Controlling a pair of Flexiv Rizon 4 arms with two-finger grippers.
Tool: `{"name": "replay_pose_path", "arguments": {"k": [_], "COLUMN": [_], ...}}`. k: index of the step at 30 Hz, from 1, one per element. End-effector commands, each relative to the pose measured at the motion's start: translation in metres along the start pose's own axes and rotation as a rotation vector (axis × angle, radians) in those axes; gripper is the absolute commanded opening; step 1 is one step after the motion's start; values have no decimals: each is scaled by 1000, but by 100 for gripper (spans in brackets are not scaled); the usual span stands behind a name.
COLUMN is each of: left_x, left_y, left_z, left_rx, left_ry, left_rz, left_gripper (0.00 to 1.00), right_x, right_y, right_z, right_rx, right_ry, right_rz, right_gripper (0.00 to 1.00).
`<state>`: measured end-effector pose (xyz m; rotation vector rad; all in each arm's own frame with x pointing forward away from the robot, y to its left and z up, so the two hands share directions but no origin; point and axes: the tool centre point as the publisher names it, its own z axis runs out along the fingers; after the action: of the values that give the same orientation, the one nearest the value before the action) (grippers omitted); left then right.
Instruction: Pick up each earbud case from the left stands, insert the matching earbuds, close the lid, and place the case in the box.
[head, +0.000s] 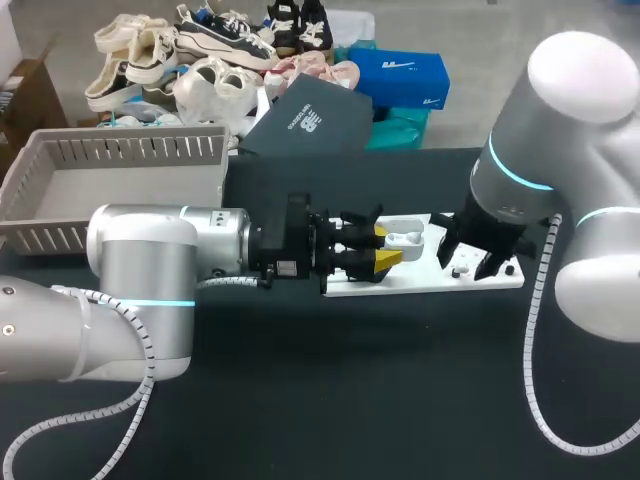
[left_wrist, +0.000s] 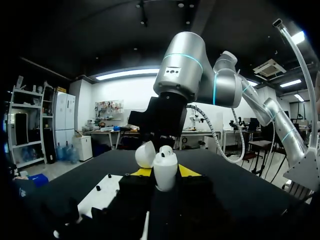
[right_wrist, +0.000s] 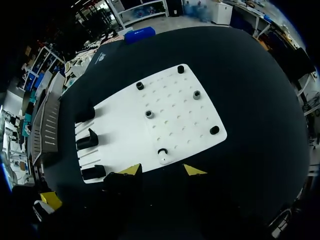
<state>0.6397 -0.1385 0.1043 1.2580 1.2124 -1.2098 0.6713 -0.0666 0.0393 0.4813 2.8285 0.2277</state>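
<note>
Currently the left gripper (left_wrist: 165, 171) clamps the open earbud case (left_wrist: 165, 177) upright, at nine o'clock from the right gripper (right_wrist: 162, 170), whose wide-spread fingers hover over an earbud (right_wrist: 162, 159) on the white board (right_wrist: 125, 135), which probably needs grasping next for insertion.

Some text can be read on the things on the counter (head: 330, 400). The dark box (head: 305, 120) at its far edge carries a pale logo beside the words "new balance".
</note>
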Motion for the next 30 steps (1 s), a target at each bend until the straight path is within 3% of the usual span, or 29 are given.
{"name": "replay_pose_path", "arguments": {"k": [1, 11, 14, 22, 27, 30], "left_x": [0, 0, 0, 0, 0, 0], "left_y": [-1, -1, -1, -1, -1, -1], "left_z": [0, 0, 0, 0, 0, 0], "left_rx": [-5, -5, -5, -5, -5, -5], "left_ry": [-1, -1, -1, -1, -1, -1], "left_rz": [2, 2, 2, 2, 2, 2], "left_gripper": [0, 0, 0, 0, 0, 0], "right_x": [-5, -9, -10, -12, -12, -13], "right_y": [-4, -6, -5, -5, -4, -5], "right_z": [7, 13, 16, 20, 20, 21], "right_rx": [-5, -15, -15, -16, -18, -16], "right_ry": [-2, 12, 16, 24, 25, 27], "right_rz": [11, 24, 22, 20, 19, 19], "right_gripper": [47, 46, 39, 38, 24, 23]}}
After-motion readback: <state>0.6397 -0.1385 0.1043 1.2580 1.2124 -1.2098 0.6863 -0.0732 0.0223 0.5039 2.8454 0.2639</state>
